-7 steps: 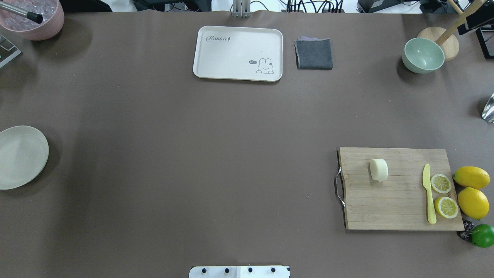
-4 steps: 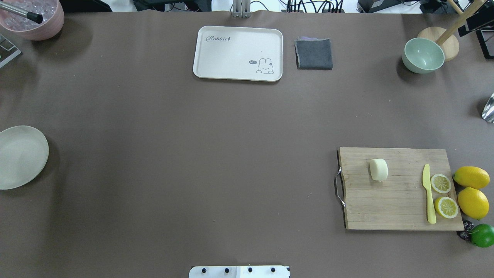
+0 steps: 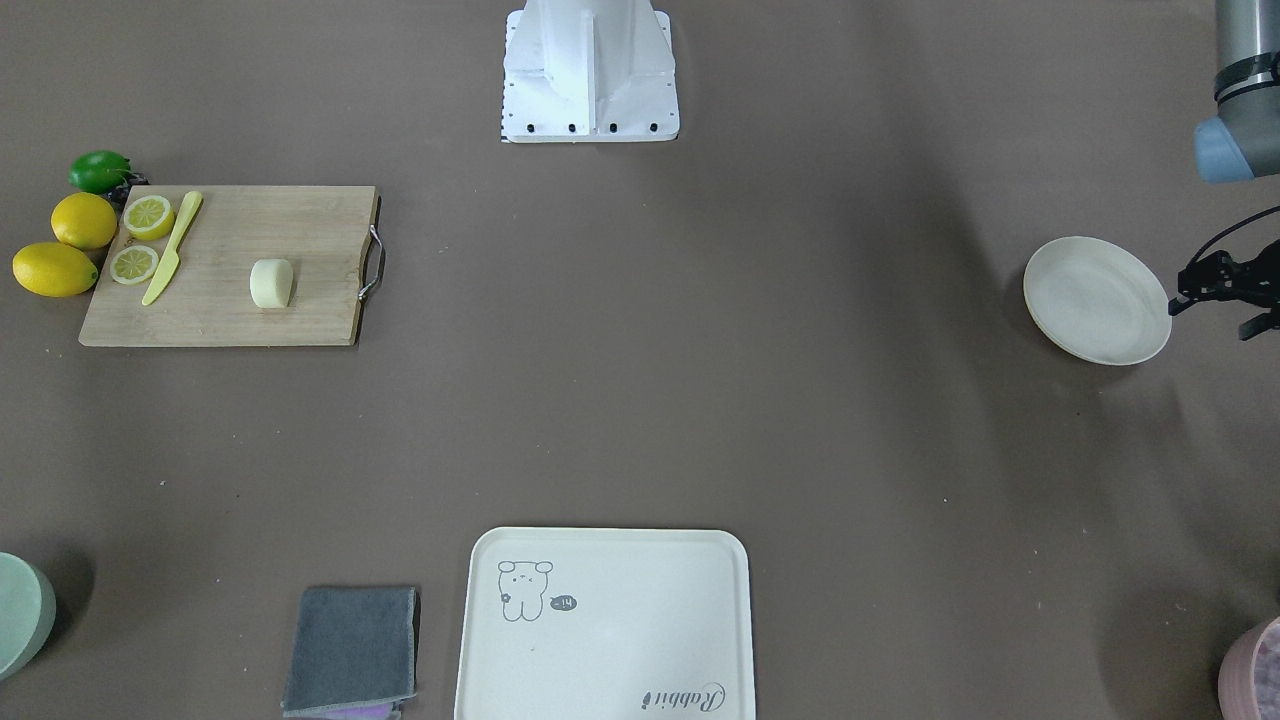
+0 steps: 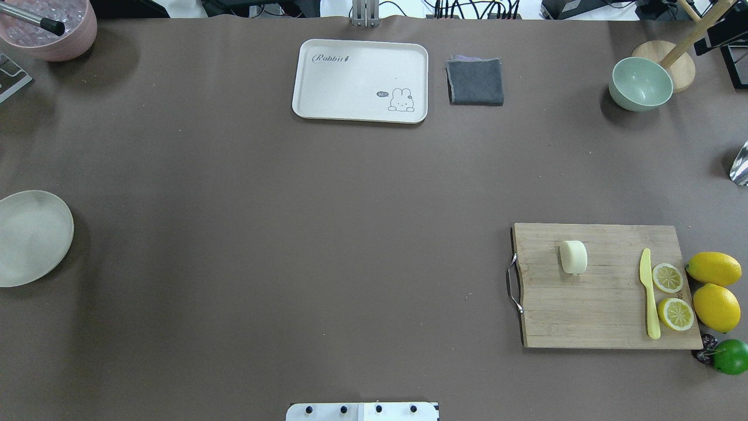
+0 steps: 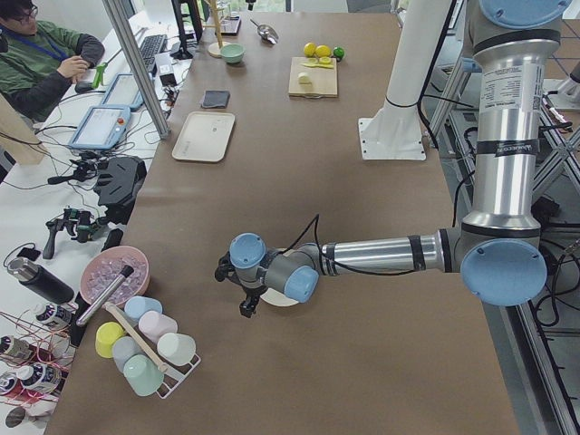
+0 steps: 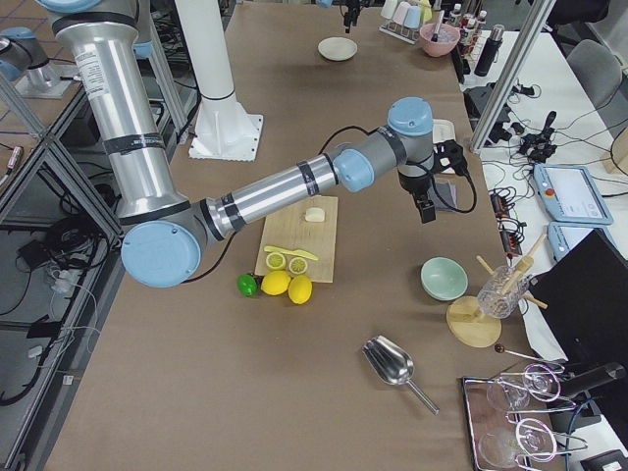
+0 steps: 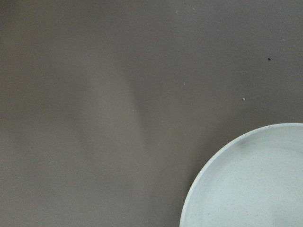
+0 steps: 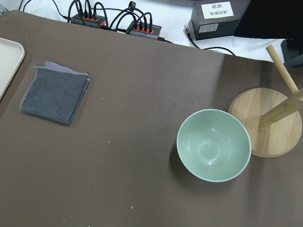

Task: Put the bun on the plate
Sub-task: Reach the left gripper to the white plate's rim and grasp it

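Observation:
The bun point(image 4: 573, 257) point(image 3: 271, 283) is a small cream lump lying on the wooden cutting board point(image 4: 596, 316) at the table's right, with nothing touching it. Far across the table, the round off-white plate point(image 4: 32, 237) point(image 3: 1096, 299) sits at the left edge, with nothing on the part that shows; its rim fills the lower right of the left wrist view point(image 7: 246, 184). My left gripper point(image 5: 239, 288) point(image 3: 1215, 282) hovers beside and just above the plate; its jaws stand wide open. My right gripper point(image 6: 425, 206) hangs high beyond the board, near the green bowl; it is open and empty.
On the board lie a yellow knife point(image 4: 647, 292) and two lemon halves point(image 4: 668, 278); whole lemons point(image 4: 714, 269) and a lime point(image 4: 730, 356) sit beside it. A cream tray point(image 4: 359, 80), grey cloth point(image 4: 475, 82), green bowl point(image 4: 640, 83) and pink bowl point(image 4: 52, 29) line the far edge.

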{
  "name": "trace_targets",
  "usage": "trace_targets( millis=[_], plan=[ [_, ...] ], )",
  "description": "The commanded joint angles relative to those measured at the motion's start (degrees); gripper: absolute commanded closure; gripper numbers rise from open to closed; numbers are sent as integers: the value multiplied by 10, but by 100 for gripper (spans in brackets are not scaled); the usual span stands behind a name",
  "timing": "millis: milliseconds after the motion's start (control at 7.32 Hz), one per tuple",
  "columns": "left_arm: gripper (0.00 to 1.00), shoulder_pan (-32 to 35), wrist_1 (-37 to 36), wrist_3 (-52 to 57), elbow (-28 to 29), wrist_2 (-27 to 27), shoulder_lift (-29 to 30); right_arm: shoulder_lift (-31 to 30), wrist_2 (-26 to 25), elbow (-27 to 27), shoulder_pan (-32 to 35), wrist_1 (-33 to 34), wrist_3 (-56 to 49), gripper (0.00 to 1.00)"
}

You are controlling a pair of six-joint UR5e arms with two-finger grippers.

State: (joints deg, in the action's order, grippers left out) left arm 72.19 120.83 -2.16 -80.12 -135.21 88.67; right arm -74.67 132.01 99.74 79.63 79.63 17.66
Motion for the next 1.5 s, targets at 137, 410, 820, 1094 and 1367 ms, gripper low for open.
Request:
trace_targets(
  millis=[137,410,820,1094,1367],
  plan=[
    [13,-29,25,1,23,5,1,0,-2,-1,0,0,0,0],
    [23,-32,26,1,28,5,4,-1,-2,0,0,0,0,0],
    [77,-50,27,1,30,6,8,1,-2,0,0,0,0,0],
    [100,-50,25,26,36,5,7,3,-3,-2,0,0,0,0],
    [100,-50,25,21,32,5,7,4,-3,0,0,0,0,0]
  ],
)
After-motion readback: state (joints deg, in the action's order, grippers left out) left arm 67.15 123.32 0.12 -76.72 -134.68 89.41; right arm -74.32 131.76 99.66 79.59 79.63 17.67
